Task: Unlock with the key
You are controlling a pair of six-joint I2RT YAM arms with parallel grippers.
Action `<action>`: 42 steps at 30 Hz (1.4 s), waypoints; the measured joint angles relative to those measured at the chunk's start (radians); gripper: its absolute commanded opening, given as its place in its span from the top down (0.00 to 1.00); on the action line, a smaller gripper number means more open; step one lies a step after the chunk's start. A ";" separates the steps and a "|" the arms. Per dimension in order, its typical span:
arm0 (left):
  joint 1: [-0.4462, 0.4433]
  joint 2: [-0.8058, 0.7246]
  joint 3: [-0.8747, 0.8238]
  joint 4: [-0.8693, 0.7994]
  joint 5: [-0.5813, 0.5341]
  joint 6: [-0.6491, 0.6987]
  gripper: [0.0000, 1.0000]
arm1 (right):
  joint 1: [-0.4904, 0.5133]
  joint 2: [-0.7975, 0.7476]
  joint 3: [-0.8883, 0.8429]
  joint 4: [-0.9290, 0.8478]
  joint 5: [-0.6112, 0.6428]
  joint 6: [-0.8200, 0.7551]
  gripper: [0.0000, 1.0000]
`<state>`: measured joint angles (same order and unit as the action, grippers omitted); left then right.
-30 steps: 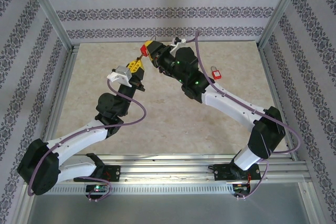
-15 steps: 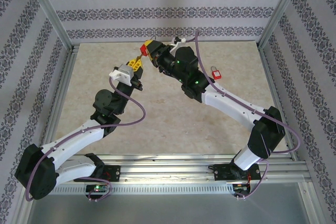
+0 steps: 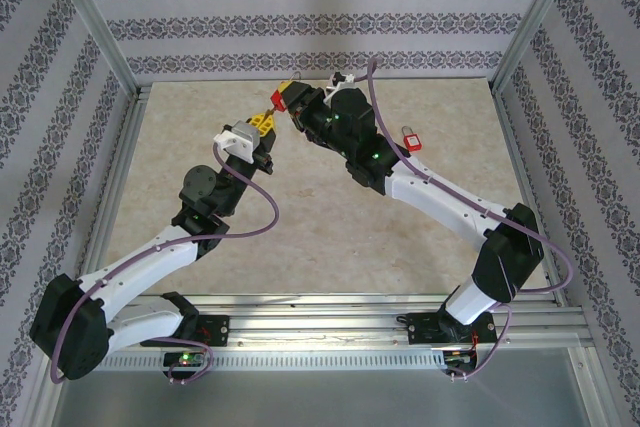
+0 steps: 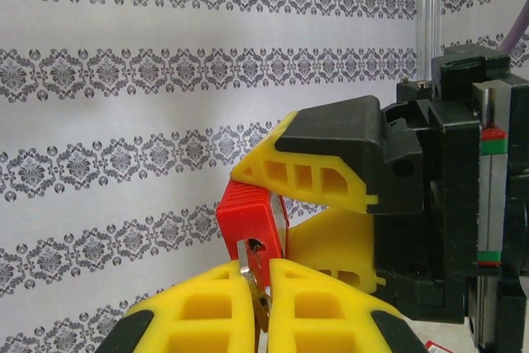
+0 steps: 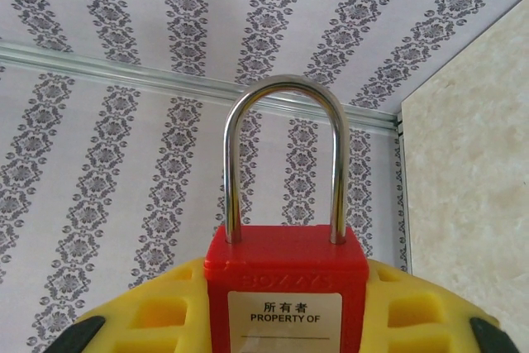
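Observation:
A red padlock (image 5: 285,287) with a closed steel shackle (image 5: 283,88) is clamped between the yellow fingers (image 5: 157,316) of my right gripper (image 5: 285,307), held above the far middle of the table (image 3: 300,237). In the left wrist view the padlock's (image 4: 248,214) underside faces my left gripper (image 4: 259,277), which is shut on a metal key (image 4: 259,303). The key's tip meets the keyhole slot (image 4: 252,247); how deep it sits I cannot tell. From above, the left gripper (image 3: 262,123) and right gripper (image 3: 283,99) stand nose to nose.
A second red padlock (image 3: 410,138) lies on the table to the right of the right arm. Aluminium frame posts (image 3: 98,32) and patterned walls close in the table on three sides.
My left gripper has hardly moved, keeping the key against the padlock's underside. The right gripper has held the padlock almost still.

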<state>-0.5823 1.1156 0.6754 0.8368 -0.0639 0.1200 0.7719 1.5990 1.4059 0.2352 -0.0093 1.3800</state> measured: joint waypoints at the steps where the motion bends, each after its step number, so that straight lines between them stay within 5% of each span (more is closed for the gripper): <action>1: 0.000 0.003 -0.005 0.014 0.000 -0.005 1.00 | 0.000 0.000 0.000 0.000 0.002 0.000 1.00; 23: -0.001 0.114 -0.034 0.212 -0.005 -0.099 1.00 | -0.003 -0.002 -0.015 0.004 0.055 0.004 1.00; 42: -0.006 0.014 -0.109 -0.005 0.099 -0.183 1.00 | -0.043 -0.108 -0.233 -0.076 -0.069 0.029 1.00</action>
<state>-0.5880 1.1294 0.5663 0.8322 0.0353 -0.0631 0.7292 1.4910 1.1732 0.1596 -0.0784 1.4090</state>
